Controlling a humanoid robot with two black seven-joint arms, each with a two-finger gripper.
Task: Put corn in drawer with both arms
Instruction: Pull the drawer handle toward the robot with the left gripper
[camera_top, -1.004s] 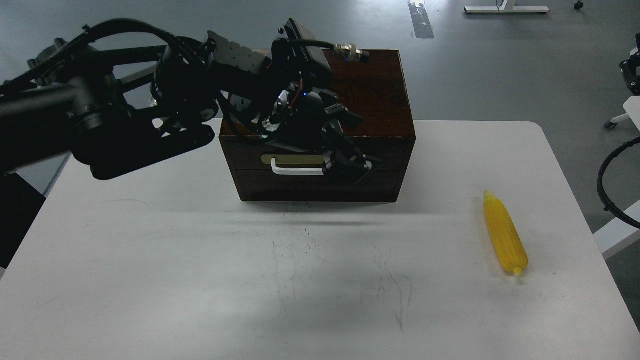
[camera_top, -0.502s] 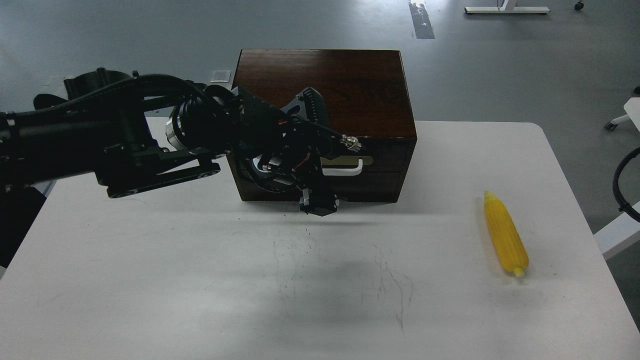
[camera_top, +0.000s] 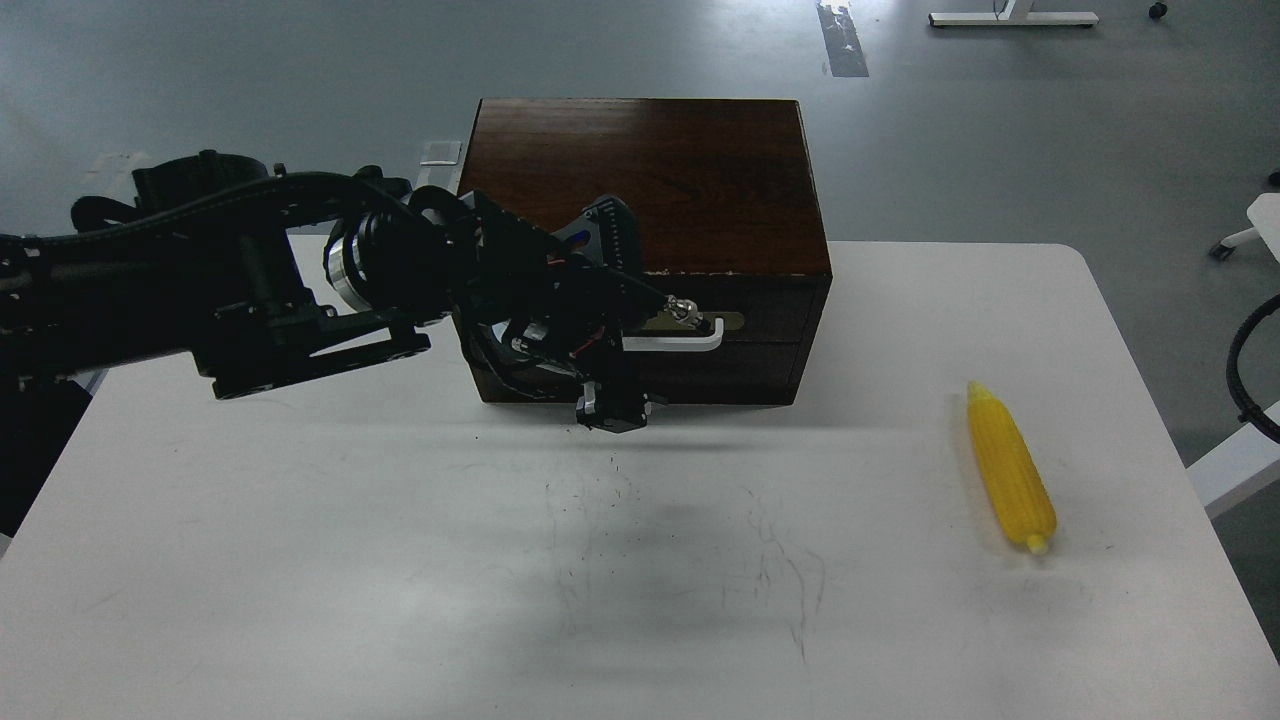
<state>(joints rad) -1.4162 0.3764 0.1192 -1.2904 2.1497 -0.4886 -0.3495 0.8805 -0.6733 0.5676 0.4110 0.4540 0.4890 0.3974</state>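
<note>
The yellow corn (camera_top: 1010, 470) lies on the white table (camera_top: 400, 560) at the right, pointed tip away from me. The dark brown drawer (camera_top: 760, 325) sits closed in the front of the wooden box (camera_top: 650, 180); the right part of its white bar handle (camera_top: 680, 343) shows. My left arm reaches in from the left across the box front and hides the drawer's left half. My left gripper (camera_top: 610, 410) points down at the box's lower front edge, below the handle, holding nothing I can see. Its fingers are too dark to tell apart. My right gripper is out of view.
A black cable loop (camera_top: 1240, 370) of the right arm shows at the right edge. The table has faint scuff marks in the middle. Grey floor lies behind the box, with white furniture legs at the far right.
My left arm dropped from the box top. Its gripper left the handle's right end, swung down in front of the box, and then shifted slightly left. The corn and drawer have not moved.
</note>
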